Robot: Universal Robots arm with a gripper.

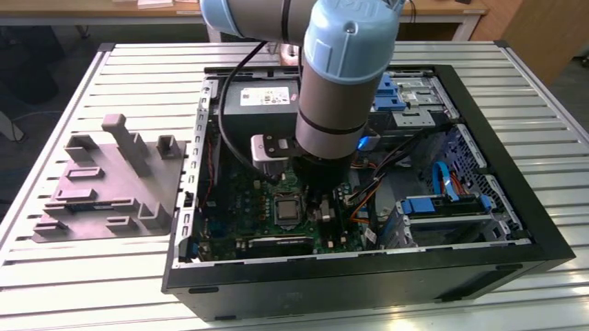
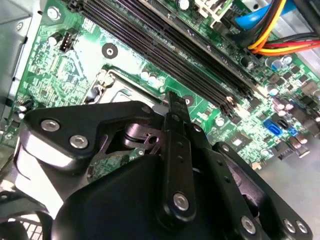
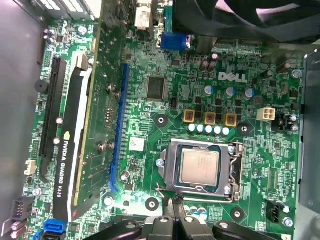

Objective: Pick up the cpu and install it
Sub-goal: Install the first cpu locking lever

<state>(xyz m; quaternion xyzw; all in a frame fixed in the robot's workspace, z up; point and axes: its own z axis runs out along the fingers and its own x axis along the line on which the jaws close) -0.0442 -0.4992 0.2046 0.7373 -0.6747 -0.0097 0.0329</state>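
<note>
Inside the socket on the motherboard we see the cpu already seated, our end effector just beside it, fingertips together, holding nothing.

cpu top was dull silvery-grey; motherboard was bright green; the arm was grey with pale blue caps; gripper was black

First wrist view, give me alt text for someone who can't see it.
A silvery cpu sits in its metal-framed socket on a green motherboard. A black expansion card stands beside it, and the gripper hangs close by the socket.
</note>
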